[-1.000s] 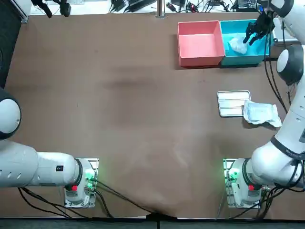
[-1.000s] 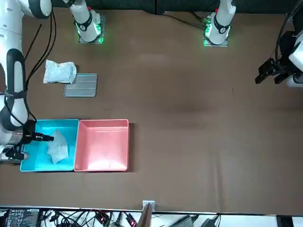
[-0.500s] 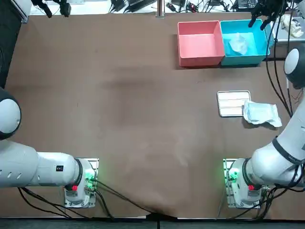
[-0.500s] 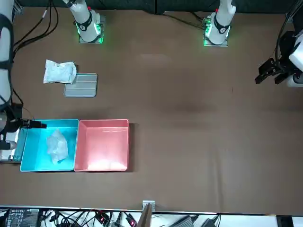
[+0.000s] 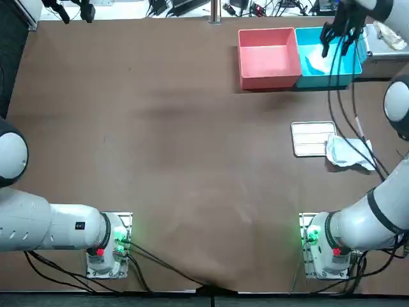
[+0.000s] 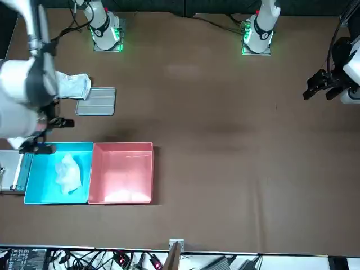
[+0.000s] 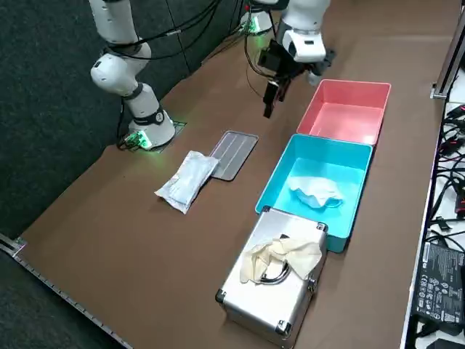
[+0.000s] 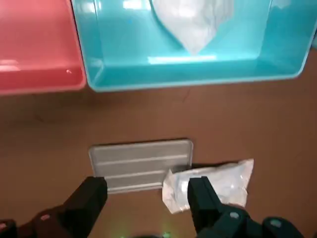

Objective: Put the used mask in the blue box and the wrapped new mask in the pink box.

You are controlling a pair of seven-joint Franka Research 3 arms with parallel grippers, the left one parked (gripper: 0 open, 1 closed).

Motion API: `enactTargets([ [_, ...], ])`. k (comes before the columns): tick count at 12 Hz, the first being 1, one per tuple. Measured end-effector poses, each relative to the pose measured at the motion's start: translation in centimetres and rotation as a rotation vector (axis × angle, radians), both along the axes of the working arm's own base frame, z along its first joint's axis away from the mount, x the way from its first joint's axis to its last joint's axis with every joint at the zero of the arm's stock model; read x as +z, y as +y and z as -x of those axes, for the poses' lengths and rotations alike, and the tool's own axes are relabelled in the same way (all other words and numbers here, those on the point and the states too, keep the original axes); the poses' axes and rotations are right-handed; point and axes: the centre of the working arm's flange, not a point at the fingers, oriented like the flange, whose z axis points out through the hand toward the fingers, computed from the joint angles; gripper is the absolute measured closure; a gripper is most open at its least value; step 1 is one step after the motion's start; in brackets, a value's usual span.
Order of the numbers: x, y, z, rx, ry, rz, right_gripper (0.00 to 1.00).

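Right gripper (image 8: 146, 193): my fingers (image 8: 94, 191) are spread wide and released, with nothing between them. They hang raised above the brown surface (image 5: 192, 128), touching nothing.

Used mask (image 8: 193, 22): it lies crumpled and white inside the blue box (image 8: 124, 44), ahead of my fingers and below them. It rests on the box floor, apart from both fingers. The side view shows it near the middle of that box (image 7: 290, 171).

Pink box (image 8: 34, 44): it stands ahead of my fingers, touching the blue box wall to wall. Only its bare floor shows.

Wrapped new mask (image 8: 213, 183): it lies flat on the surface below my fingers, not in either box. Seen from the wrist, it sits just past the tip of one finger. One end of it overlaps the edge of a ribbed grey tray (image 8: 141, 161). That tray shows in the gap between my two fingers, down on the surface between me and the boxes.

Overhead check: gripper (image 5: 337, 35) appears over the blue box (image 5: 348, 64), with the wrapped mask (image 5: 348, 153) and tray (image 5: 311, 137) well apart from it, toward my base.

Side check: a metal case (image 7: 280, 291) with pale gloves (image 7: 280, 254) on its lid stands just beside the blue box, on the side away from my fingers.
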Motion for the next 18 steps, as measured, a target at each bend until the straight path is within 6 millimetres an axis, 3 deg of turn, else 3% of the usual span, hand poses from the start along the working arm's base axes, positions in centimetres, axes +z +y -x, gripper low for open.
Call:
enactTargets([
  [1, -1.2, 3.6, 3.0, 0.047, 0.032, 0.085, 0.00],
  [3, -2.3, 4.8, 6.1, 0.076, 0.028, 0.113, 0.00],
  [8, -5.3, 3.6, 15.4, 0.148, 0.063, 0.176, 0.00],
  [12, -11.4, 3.4, 22.2, 0.248, 0.074, 0.227, 0.00],
  [15, -15.6, 2.7, 25.4, 0.291, 0.051, 0.275, 0.00],
  [18, -18.1, 2.2, 26.7, 0.301, 0.052, 0.338, 0.00],
])
